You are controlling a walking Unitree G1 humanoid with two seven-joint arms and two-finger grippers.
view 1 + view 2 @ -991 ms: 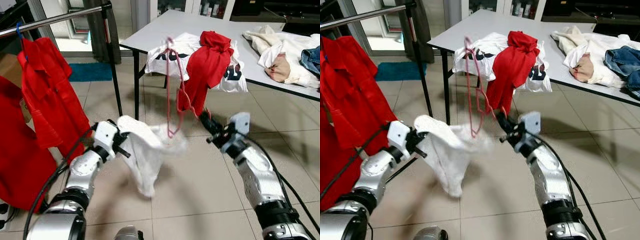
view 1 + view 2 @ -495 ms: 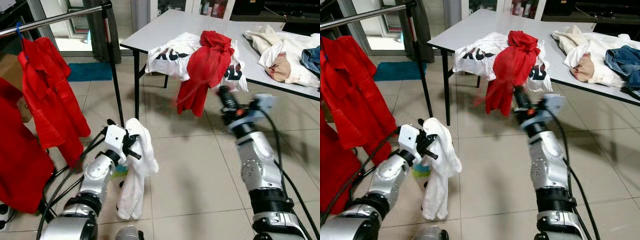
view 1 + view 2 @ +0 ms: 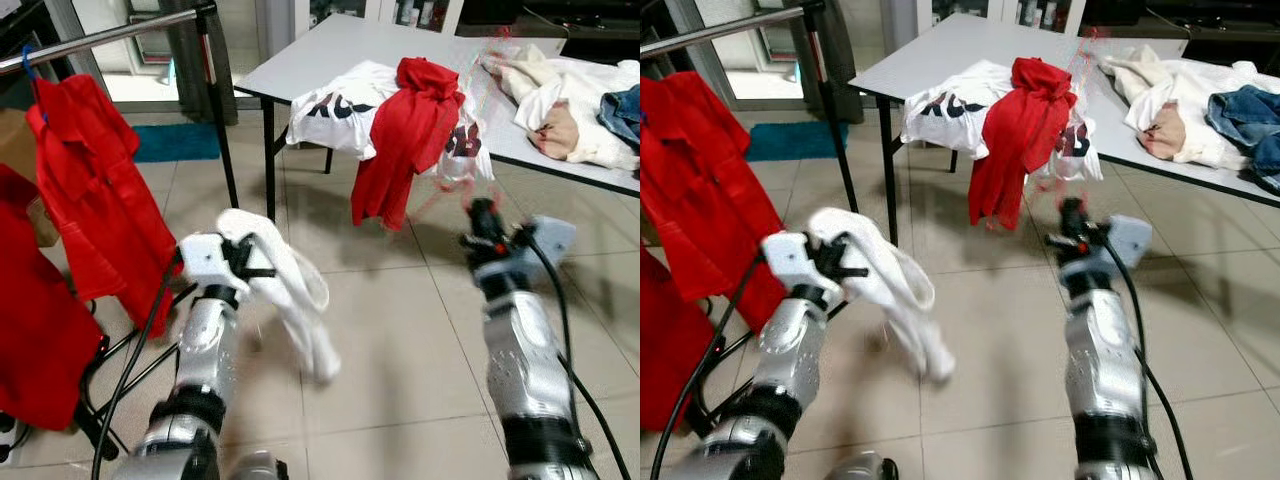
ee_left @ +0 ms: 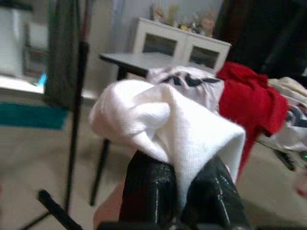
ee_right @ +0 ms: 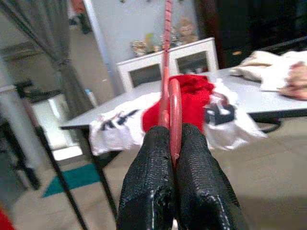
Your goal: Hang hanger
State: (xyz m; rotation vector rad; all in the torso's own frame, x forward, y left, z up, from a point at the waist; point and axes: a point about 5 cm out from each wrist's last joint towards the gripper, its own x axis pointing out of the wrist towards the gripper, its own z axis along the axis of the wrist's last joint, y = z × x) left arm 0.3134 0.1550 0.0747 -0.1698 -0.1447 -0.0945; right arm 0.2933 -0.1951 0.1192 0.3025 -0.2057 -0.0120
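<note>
From the head views, my left gripper (image 3: 252,262) has swung the limp white cloth garment (image 3: 290,290) back up. My right gripper (image 3: 484,222) now lifts the thin pink wire hanger (image 5: 171,96) toward the grey table (image 3: 330,45). Both wrist views show fingers clamped on them. No containers.

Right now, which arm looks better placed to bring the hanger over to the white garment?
Probably right: the right gripper already pinches the red hanger. The left gripper is busy holding the white garment.
</note>
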